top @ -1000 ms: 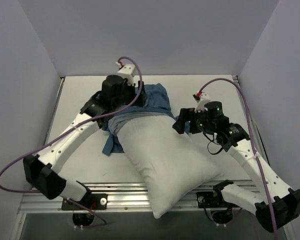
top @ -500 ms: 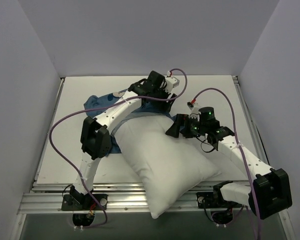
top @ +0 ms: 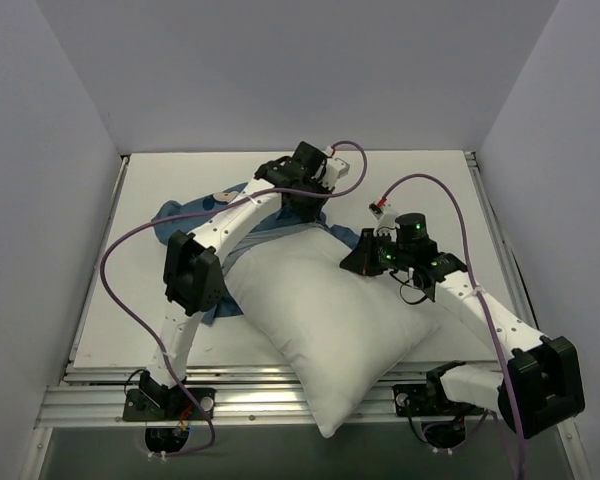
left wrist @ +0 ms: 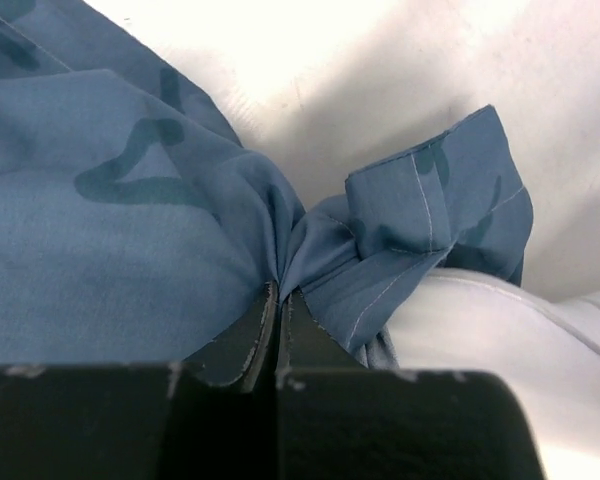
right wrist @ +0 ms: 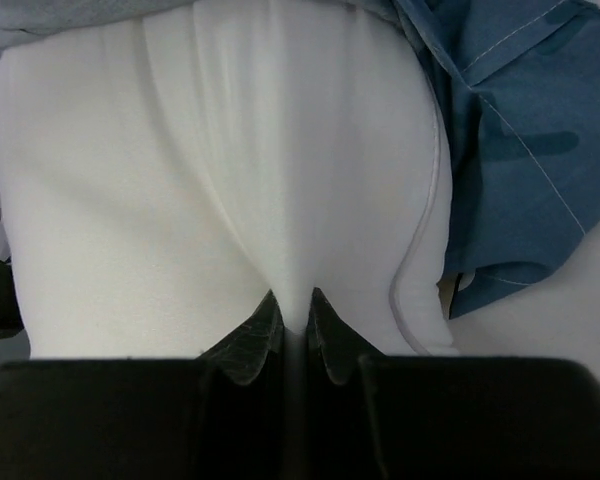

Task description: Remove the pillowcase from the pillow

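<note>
Left claw [left wrist: 281, 290]: clenched on a gathered bunch of the pillowcase [left wrist: 110, 250]; the blue cloth puckers into the closed tips.

Right claw [right wrist: 295, 305]: clamped on a pinch of the pillow [right wrist: 180, 180] itself, with the white skin drawn up into a ridge between the tips.

The pillow lies diagonally on the bench [top: 420, 170]. The pillowcase sits crumpled at the pillow's far end and spills off to the pillow's far-left side. Most of the pillow is bare.

Handling, our judgement:
- The case is thin, limp and light. It holds well once bunched but will drag on the plump filling.
- The best hold on the case is the gathered cloth or the stitched hem, pulled away from the pillow's far end.
- The pillow is soft and springy, so a shallow pinch may slip. A deeper fold near the pillow's far end should anchor it better.

Views:
- The left wrist shows the hem stitching, the dark print and the closed tips, all hidden under the arm from above.
- The right wrist shows the pillow's edge seam, with blue cloth lying just beside it.
- Only the top view shows the overall lay, including the pillow's near corner overhanging the bench.
</note>
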`<state>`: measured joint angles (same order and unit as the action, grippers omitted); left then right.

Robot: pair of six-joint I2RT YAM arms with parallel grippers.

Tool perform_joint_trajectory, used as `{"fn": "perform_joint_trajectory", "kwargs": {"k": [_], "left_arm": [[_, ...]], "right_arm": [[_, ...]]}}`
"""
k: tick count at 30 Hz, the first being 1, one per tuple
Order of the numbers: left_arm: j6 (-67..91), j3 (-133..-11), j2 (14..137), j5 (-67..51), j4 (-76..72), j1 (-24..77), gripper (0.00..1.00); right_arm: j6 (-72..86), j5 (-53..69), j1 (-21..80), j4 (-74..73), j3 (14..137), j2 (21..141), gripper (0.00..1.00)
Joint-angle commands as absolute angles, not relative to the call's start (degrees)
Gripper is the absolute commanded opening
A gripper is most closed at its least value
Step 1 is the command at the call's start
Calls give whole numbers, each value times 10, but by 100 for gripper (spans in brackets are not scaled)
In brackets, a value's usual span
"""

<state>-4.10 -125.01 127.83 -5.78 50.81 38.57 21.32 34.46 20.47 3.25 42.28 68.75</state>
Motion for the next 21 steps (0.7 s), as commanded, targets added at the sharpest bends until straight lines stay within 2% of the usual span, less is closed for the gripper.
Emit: {"fn": "perform_joint_trajectory", "kwargs": {"k": [1, 8, 14, 21], "left_arm": [[-15, -1288, 1246, 58, 480, 314, 2], [54, -1306, 1221, 181, 447, 198, 2], [36, -1306, 1224, 251, 430, 152, 2], [55, -1352, 1309, 322, 439, 101, 2]], "right_arm": [[185, 316, 206, -60, 449, 620, 0], [217, 282, 202, -127, 470, 514, 0], [217, 236, 200, -201, 533, 472, 0], [224, 125, 200, -251, 582, 461, 0]]}}
